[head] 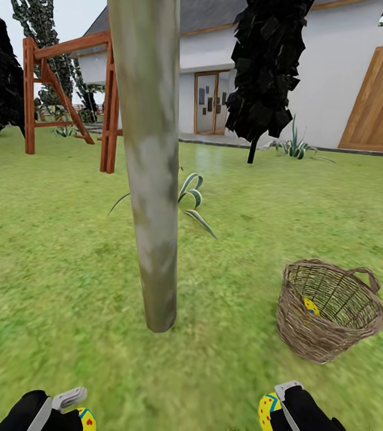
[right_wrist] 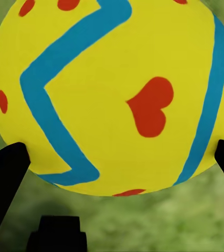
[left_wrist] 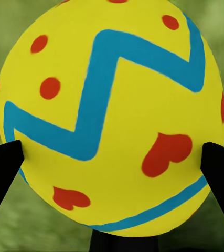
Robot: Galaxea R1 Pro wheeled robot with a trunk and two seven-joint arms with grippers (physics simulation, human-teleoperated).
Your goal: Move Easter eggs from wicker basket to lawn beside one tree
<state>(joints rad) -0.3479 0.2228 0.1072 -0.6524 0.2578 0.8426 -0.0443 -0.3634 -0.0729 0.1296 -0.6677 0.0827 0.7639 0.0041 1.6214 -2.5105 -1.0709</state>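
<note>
A pale grey-green tree (head: 151, 179) trunk rises from the lawn (head: 48, 269) straight ahead. To its right stands the wicker basket (head: 330, 311) with one yellow Easter egg (head: 311, 307) showing inside through the weave. My left gripper (head: 75, 413) at the bottom left is shut on a yellow egg (left_wrist: 112, 115) with blue zigzag and red marks. At the bottom right my right gripper (head: 278, 407) is shut on another such egg (right_wrist: 112, 94). Both held eggs (head: 87, 420) (head: 268, 410) hang low over the grass near me.
A red-brown wooden swing frame (head: 72, 90) stands back left. A black conifer (head: 269, 66) and a white house (head: 335, 72) with a wooden door lie behind. A striped-leaf plant (head: 192, 200) grows just behind the trunk. Open grass lies left of the trunk.
</note>
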